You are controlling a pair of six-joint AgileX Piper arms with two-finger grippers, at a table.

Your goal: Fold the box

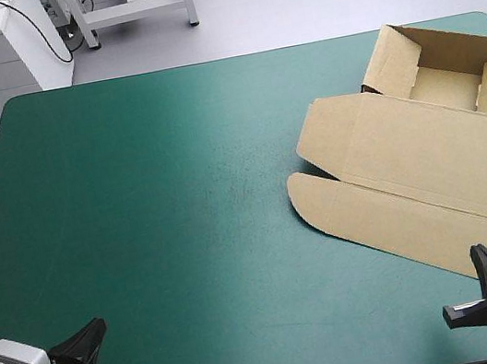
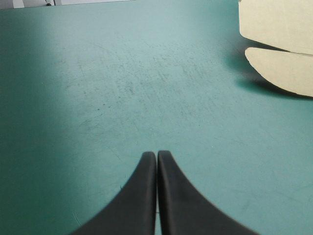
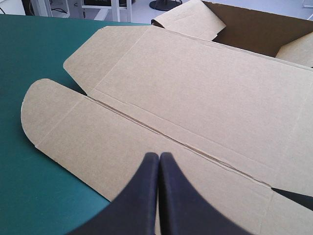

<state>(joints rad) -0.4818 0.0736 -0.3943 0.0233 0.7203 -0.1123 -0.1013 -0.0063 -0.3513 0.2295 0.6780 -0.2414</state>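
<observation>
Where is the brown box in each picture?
High view: the box lies near the table's far right corner.
Left wrist view: only a corner shows, far ahead of the left gripper, to its right.
Right wrist view: just ahead of and under the right gripper.
Shared landmark: its rounded flap.

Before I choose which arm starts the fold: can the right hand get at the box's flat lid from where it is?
Probably yes. The right hand, shut, sits at the near edge of the box, by its flat lid, nothing between them. It would need to open first.
</observation>
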